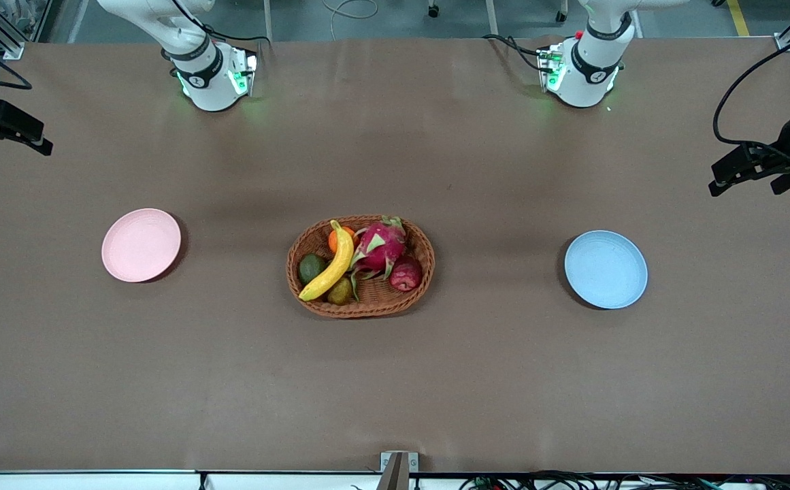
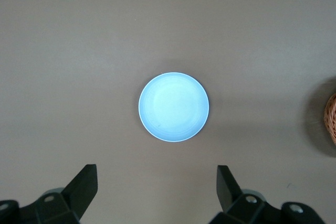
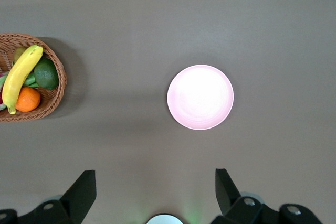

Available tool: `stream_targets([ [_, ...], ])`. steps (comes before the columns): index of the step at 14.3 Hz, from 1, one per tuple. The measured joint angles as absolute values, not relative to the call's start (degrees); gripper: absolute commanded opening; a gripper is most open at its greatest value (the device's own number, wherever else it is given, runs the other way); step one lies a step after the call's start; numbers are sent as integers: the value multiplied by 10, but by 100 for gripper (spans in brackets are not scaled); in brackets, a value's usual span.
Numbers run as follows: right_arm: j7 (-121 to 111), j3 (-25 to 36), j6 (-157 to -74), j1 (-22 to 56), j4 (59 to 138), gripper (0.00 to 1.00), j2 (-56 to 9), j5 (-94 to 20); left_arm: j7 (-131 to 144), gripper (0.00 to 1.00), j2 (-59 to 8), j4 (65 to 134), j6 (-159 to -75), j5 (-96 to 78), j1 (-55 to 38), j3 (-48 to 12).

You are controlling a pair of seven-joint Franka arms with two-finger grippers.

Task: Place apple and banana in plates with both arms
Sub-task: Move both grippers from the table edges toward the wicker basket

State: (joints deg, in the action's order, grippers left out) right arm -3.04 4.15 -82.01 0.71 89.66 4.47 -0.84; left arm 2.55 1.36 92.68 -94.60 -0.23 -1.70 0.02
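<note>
Both hands hang high with fingers spread apart and empty: the left hand (image 2: 157,192) over the blue plate (image 1: 605,269), the right hand (image 3: 156,192) over the pink plate (image 1: 141,244). Between the 2 plates sits the wicker basket (image 1: 309,299), well apart from either hand. In it the banana (image 1: 332,264) lies toward the right arm's end, its long axis running diagonally, while the apple (image 1: 405,273) lies toward the left arm's end. Both plates hold nothing.
</note>
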Motion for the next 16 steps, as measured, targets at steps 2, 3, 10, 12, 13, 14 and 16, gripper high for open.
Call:
stream_targets([
  [2,-30,41,-820,7,897,100,45,-8,25,100,14,927,-946,-2,-17,0],
  [3,-30,41,-820,7,897,100,45,-8,25,100,14,927,-946,-2,-17,0],
  [10,-30,43,-822,6,898,100,31,-2,25,100,14,924,-946,-3,-19,-4],
  [12,-30,43,-827,6,898,100,3,-1,25,100,9,925,-945,-5,-25,-18],
  [13,-30,43,-830,6,898,100,-12,0,26,100,2,926,-945,-5,-28,-31],
  [14,-30,43,-838,6,898,100,-29,6,33,100,-8,927,-945,-6,-29,-49],
  [16,-30,43,-863,6,897,100,-64,27,73,100,-37,929,-945,-7,-31,-93],
])
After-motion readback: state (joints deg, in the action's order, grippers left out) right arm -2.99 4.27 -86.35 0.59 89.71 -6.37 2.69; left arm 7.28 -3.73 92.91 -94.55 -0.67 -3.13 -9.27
